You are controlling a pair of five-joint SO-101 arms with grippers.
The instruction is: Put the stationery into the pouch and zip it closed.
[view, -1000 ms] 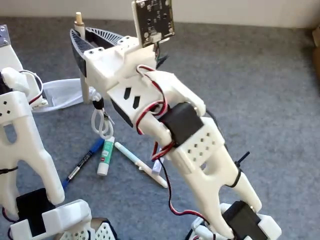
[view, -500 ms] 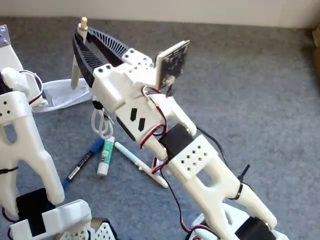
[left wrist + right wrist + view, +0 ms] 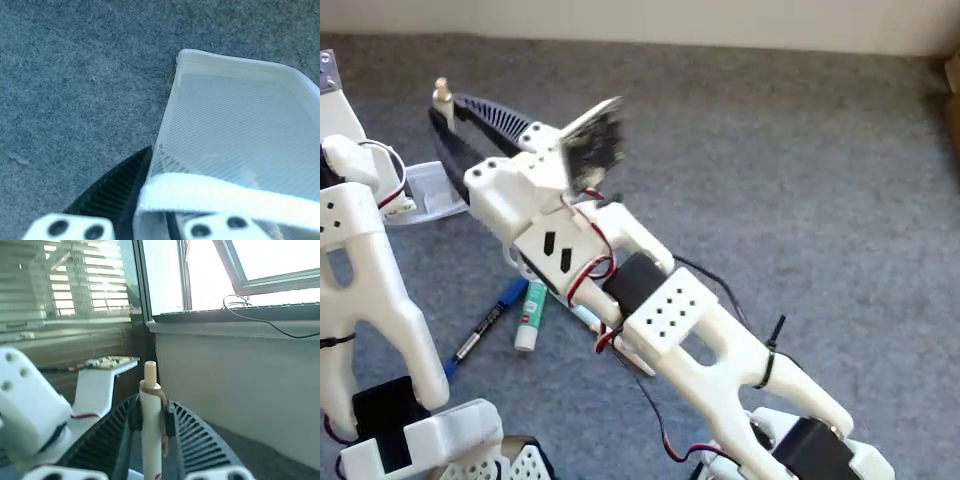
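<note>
Here, right gripper (image 3: 151,407) clamped on a pen (image 3: 150,385) jutting beyond its tips, left gripper (image 3: 162,167) pinching pouch (image 3: 240,125) rim

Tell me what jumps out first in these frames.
At the high view's upper left, the right gripper holds a beige pen upright between its black fingers. The left gripper pinches the white mesh pouch by its edge. A blue marker and a glue stick lie on the grey carpet between the arms.
</note>
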